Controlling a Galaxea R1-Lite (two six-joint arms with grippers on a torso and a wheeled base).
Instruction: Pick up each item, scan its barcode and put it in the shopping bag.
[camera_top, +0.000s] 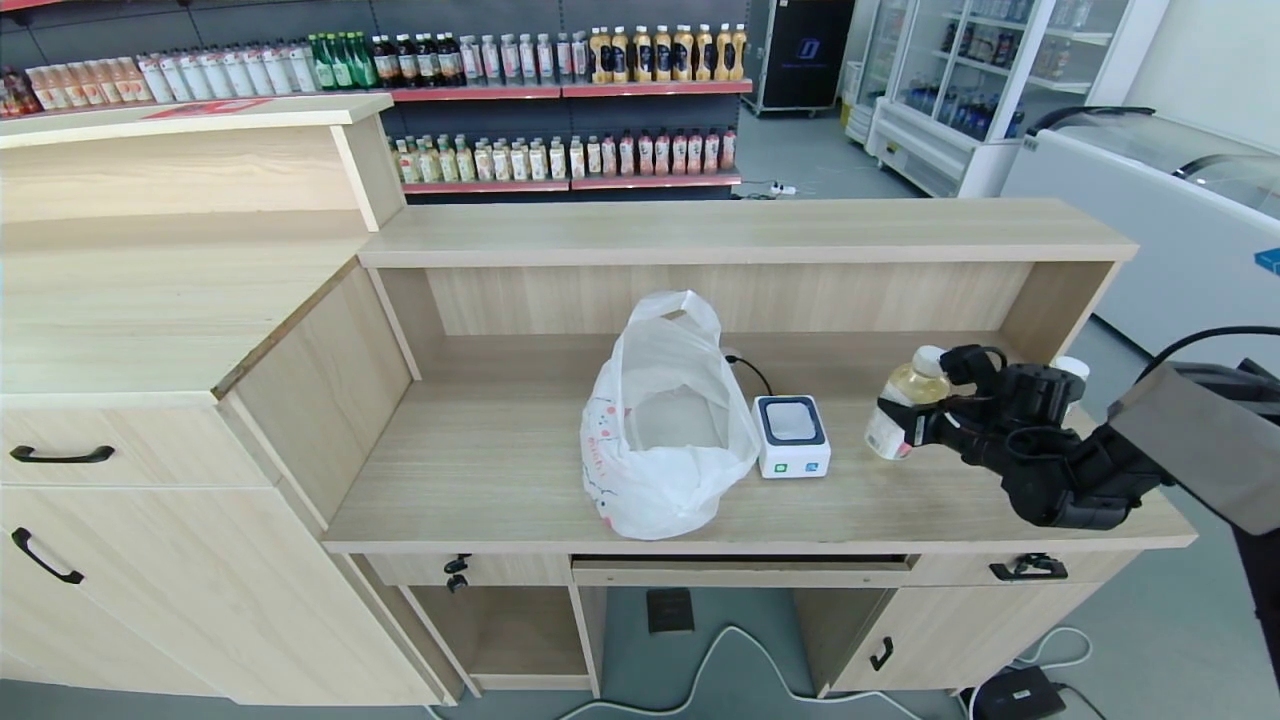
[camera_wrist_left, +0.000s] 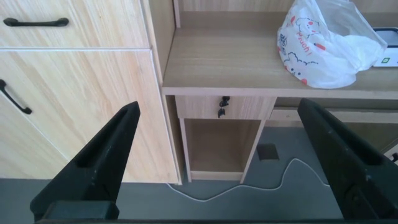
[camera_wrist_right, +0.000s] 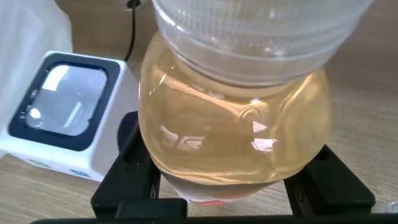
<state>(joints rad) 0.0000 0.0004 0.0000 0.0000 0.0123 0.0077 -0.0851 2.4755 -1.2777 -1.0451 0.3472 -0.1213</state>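
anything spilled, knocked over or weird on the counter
Nothing stands out. The shopping bag stands open beside the scanner, no liquid on the counter, and the bottle tilts only because the right gripper holds it.

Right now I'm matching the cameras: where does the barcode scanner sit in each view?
Head view: scanner mid-counter, between shopping bag and bottle.
Left wrist view: scanner peeks out beyond the bag.
Right wrist view: scanner close beside the bottle.
Shared landmark: the wooden counter.
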